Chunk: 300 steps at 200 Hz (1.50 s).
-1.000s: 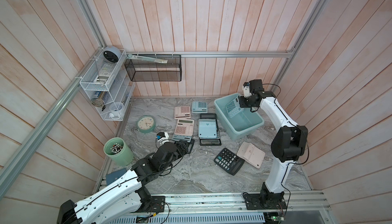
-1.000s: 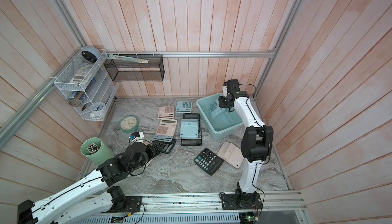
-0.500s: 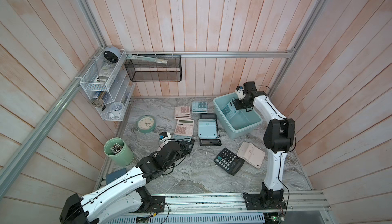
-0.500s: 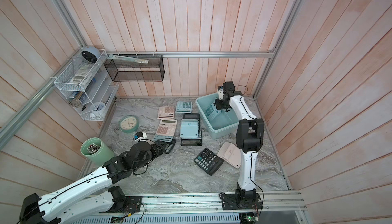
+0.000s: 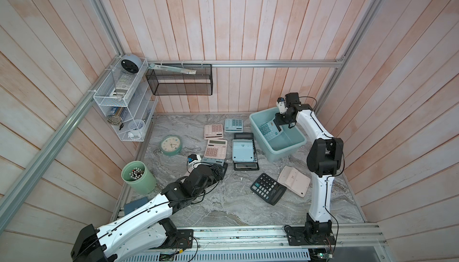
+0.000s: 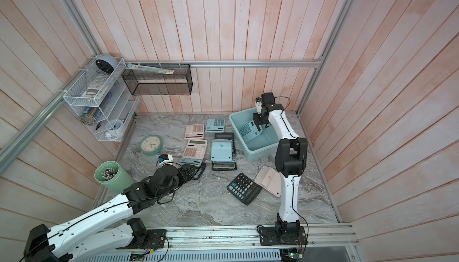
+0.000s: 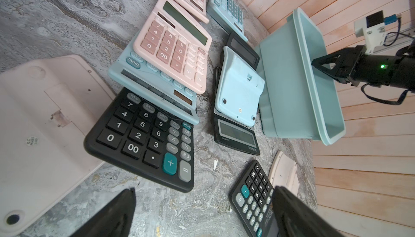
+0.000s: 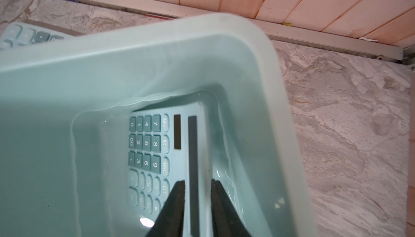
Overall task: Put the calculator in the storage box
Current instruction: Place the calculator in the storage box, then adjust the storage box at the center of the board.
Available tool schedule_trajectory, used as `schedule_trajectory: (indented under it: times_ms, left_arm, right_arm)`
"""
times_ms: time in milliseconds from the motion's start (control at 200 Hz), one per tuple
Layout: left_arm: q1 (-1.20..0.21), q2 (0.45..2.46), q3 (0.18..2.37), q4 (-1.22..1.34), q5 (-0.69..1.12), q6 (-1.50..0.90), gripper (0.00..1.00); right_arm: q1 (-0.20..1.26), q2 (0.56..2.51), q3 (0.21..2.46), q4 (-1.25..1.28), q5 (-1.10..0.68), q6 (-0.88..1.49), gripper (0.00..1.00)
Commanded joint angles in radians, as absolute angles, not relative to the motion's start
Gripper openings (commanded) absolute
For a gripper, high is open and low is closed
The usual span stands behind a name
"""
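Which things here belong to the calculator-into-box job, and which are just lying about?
Job: teal calculator in the storage box; right gripper astride its edge; loose pink calculator and black calculator.
Lying about: clock, green pen cup, black mesh basket, wire shelf.

pale teal storage box (image 5: 285,152), light blue teal-keyed calculator (image 5: 267,130), grey marbled table (image 5: 223,206).

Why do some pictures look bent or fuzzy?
In both top views the wide lens bows the wall planks; light is even, shadows soft. In the right wrist view the storage box rim is blurred, yet the calculator keys read clearly. In the left wrist view the left gripper is dark and soft-edged.
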<state>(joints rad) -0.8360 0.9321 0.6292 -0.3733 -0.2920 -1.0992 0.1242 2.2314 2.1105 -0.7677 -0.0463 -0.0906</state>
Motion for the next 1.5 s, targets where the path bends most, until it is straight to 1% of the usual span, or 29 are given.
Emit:
schedule_trajectory:
  times_ms: [0,70,165,275,360,405,515,700,845,1045,1125,1165,1240,1370,1495]
  left_arm:
    - [-0.831,0.919,0.633,-0.377,-0.287,-1.084,1.00]
    - [-0.831,0.914,0.643,-0.388,-0.288,-1.080,1.00]
    - [-0.831,0.910,0.653,-0.397,-0.291,-1.074,1.00]
    - [-0.831,0.911,0.669,-0.410,-0.295,-1.065,1.00]
    - [-0.831,0.910,0.676,-0.415,-0.296,-1.060,1.00]
    - [-0.831,0.912,0.678,-0.416,-0.296,-1.058,1.00]
    - [-0.831,0.916,0.685,-0.420,-0.295,-1.051,1.00]
    - [-0.831,0.921,0.682,-0.411,-0.291,-1.042,1.00]
    - [-0.831,0.923,0.668,-0.399,-0.288,-1.042,1.00]
    - [-0.830,0.918,0.654,-0.388,-0.285,-1.045,1.00]
    - [-0.831,0.914,0.648,-0.386,-0.287,-1.045,1.00]
    - [-0.831,0.911,0.645,-0.383,-0.287,-1.046,1.00]
    - [-0.831,0.910,0.644,-0.380,-0.287,-1.048,1.00]
    - [-0.831,0.895,0.640,-0.388,-0.287,-1.051,1.00]
    - [-0.831,0.873,0.638,-0.404,-0.302,-1.049,1.00]
  right_arm:
    - [0.120,2.274,2.192,-0.835,0.013,-0.081,0.31]
    - [0.120,2.277,2.234,-0.879,0.002,-0.078,0.32]
    - [0.120,2.255,2.266,-0.941,-0.067,-0.054,0.34]
    - [0.129,2.197,2.236,-0.996,-0.122,-0.007,0.35]
    - [0.149,2.125,2.126,-1.002,-0.124,0.018,0.35]
    - [0.162,2.079,2.048,-0.993,-0.116,0.031,0.37]
    - [0.185,1.974,1.858,-0.992,-0.077,0.076,0.37]
    - [0.222,1.817,1.573,-0.966,-0.081,0.121,0.37]
    - [0.303,1.747,1.447,-0.978,-0.033,0.147,0.37]
    - [0.471,1.686,1.333,-0.961,-0.077,0.205,0.37]
    - [0.511,1.671,1.322,-0.932,-0.134,0.216,0.38]
    - [0.509,1.670,1.322,-0.918,-0.145,0.222,0.38]
    - [0.483,1.678,1.347,-0.915,-0.109,0.222,0.38]
    - [0.386,1.690,1.371,-0.867,-0.148,0.216,0.37]
    - [0.318,1.719,1.389,-0.839,-0.148,0.204,0.37]
